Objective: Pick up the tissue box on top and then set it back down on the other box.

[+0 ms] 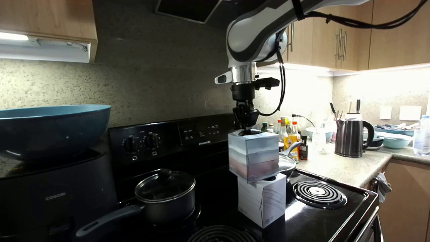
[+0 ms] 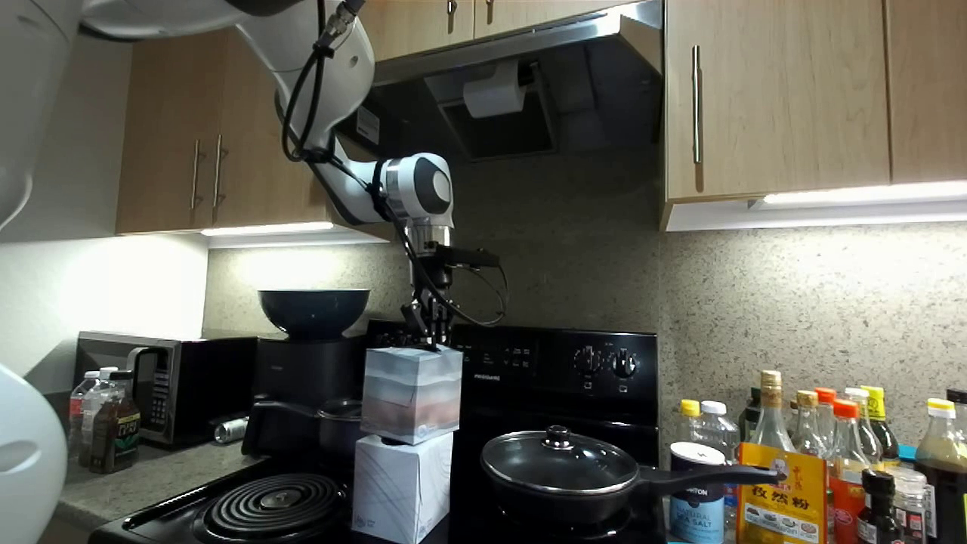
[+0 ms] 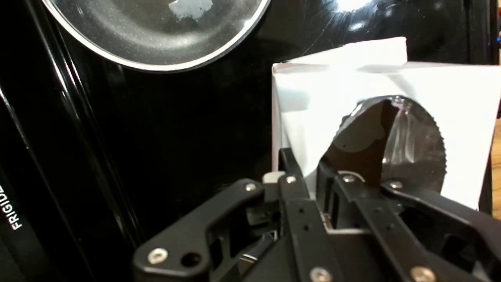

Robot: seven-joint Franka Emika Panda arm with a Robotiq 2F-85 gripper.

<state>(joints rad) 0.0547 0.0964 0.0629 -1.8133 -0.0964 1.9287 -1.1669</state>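
Observation:
The grey-blue banded tissue box (image 1: 257, 159) is stacked above the paler whitish box (image 1: 273, 201), turned and offset from it. Both boxes also show in an exterior view, the banded box (image 2: 412, 393) and the pale box (image 2: 400, 487). I cannot tell whether a gap lies between them. Part of the pale box's dark slot shows under the upper box. My gripper (image 1: 247, 129) is pointing down at the banded box's top. In the wrist view my fingers (image 3: 307, 164) pinch its top panel between the outer edge and the oval slot; one finger is in the slot.
A lidded saucepan (image 1: 169, 201) and a lidded skillet (image 2: 559, 468) stand on the stove (image 1: 352, 196) around the boxes. A glass-lidded pan (image 3: 164, 35) shows in the wrist view. The stove's control panel (image 2: 544, 363) is behind. Bottles (image 2: 808, 431) stand on the counter.

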